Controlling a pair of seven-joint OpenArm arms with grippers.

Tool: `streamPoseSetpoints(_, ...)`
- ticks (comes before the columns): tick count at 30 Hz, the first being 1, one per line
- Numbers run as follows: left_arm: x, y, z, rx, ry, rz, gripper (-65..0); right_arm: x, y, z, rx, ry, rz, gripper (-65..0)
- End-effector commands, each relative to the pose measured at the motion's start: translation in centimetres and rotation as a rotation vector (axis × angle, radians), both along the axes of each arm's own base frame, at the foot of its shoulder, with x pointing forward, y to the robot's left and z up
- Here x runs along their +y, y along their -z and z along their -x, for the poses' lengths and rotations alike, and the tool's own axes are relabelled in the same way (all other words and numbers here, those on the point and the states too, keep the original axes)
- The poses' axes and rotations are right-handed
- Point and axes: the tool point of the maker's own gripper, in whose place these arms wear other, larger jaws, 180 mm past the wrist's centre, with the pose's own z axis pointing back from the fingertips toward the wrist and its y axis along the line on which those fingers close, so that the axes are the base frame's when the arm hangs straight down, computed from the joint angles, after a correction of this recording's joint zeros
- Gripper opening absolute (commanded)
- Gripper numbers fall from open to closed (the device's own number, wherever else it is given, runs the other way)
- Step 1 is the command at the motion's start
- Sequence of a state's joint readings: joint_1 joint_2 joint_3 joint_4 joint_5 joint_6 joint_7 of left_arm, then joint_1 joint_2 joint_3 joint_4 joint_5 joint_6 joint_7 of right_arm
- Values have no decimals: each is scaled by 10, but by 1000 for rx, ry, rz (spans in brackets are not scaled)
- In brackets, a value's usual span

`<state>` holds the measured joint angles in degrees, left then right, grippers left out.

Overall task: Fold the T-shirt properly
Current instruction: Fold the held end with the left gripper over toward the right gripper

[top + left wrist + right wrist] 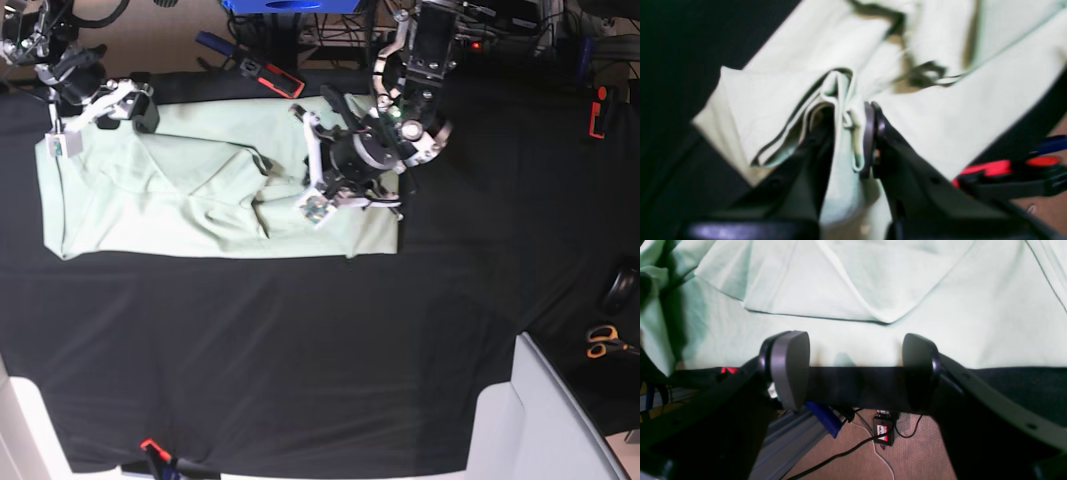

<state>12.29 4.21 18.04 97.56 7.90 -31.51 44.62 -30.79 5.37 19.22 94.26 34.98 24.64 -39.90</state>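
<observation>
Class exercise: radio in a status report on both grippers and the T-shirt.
Left gripper shut on T-shirt fold. Right gripper open at the shirt's edge, holding nothing. T-shirt partly folded on black tablecloth. Nothing blocking.

The T-shirt (150, 200) is a plain pale mint green with no print, its folds shading to a duller olive in the left wrist view (940, 116), and it lies on a table (300, 350) covered in flat black cloth. The left tool (853, 140) is black with dark grey pads, and the right tool (853, 370) is black as well, its fingertips (790, 366) a matt grey. Beyond the table edge the floor (913, 453) is a dull pinkish brown, crossed by black and white cables, with a small black box (883, 431) bearing a red-and-white label, and orange-handled scissors (605, 343) show at the right of the base view.
</observation>
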Motion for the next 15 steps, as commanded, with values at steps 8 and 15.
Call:
streamPoseSetpoints(8, -29, -22, -25, -57, -10, 89, -650, -2, -7, -5, -34, -2, -1, -238)
streamPoseSetpoints(15, -52, -14, -23, -29, 51, 97, -650, -2, -7, -5, -34, -2, -1, -238)
